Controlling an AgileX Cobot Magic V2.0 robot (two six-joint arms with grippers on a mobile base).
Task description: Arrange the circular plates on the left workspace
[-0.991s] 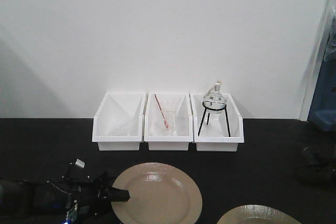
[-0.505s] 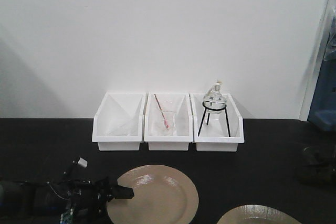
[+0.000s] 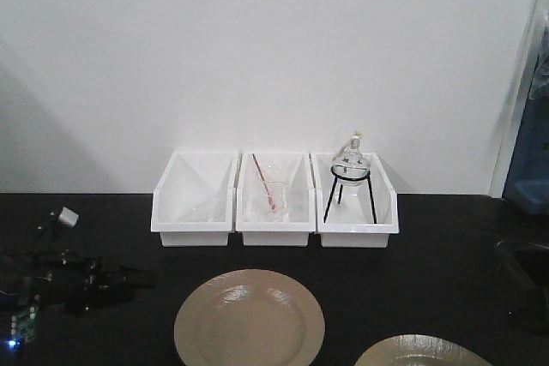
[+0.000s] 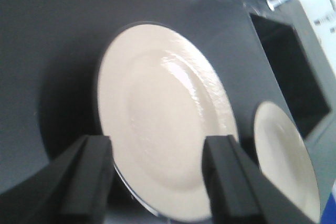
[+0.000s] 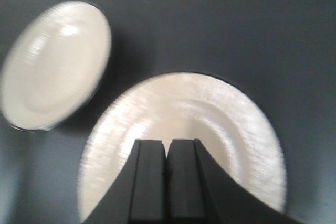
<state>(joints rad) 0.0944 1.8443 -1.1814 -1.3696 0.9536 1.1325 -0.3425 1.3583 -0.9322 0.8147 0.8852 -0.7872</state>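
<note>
One round beige plate (image 3: 249,319) lies flat on the black countertop (image 3: 86,220) in front of the bins, and shows in the left wrist view (image 4: 163,119). A second plate (image 3: 420,353) sits at the bottom right, cut by the frame edge. My left gripper (image 3: 141,280) is open and empty, a short way left of the first plate and apart from it. In its wrist view the gripper (image 4: 156,142) has wide jaws framing the plate's near rim. My right gripper (image 5: 168,142) is shut and empty above the second plate (image 5: 220,108). The first plate (image 5: 52,61) lies beyond.
Three white bins (image 3: 274,199) stand in a row at the back wall; the middle holds a beaker with a red rod, the right a round flask on a black tripod (image 3: 350,177). A recessed black sink (image 4: 294,77) lies to the right of the plates.
My left gripper slid the first plate slightly left, then let go of its left rim and drew back to the left. The plate now lies free.
</note>
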